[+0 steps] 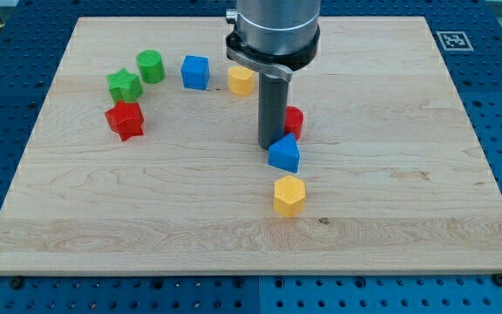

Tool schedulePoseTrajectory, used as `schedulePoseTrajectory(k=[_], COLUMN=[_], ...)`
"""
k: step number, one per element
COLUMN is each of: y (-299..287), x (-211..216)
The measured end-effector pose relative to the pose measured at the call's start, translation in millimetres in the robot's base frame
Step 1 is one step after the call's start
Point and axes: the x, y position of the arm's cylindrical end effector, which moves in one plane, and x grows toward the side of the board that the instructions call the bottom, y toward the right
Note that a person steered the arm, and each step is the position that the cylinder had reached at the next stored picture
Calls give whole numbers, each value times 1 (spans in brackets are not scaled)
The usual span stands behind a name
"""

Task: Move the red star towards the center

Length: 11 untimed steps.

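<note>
The red star [125, 119] lies on the wooden board [390, 218] at the view's left, just below a green star [124, 85]. My tip [271, 147] is near the board's middle, far to the right of the red star. It stands just above and left of a blue block [284, 154] and beside a red block [294, 120] that the rod partly hides.
A green cylinder [151, 66], a blue cube [195, 72] and a yellow block [240, 80] sit in an arc along the view's top. A yellow hexagonal block [289, 195] lies below the blue block. A marker tag [452, 40] is at the top right corner.
</note>
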Motion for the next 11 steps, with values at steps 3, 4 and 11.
schedulePoseTrajectory(k=[3, 4, 11], y=[-104, -183, -189], x=[8, 6, -10])
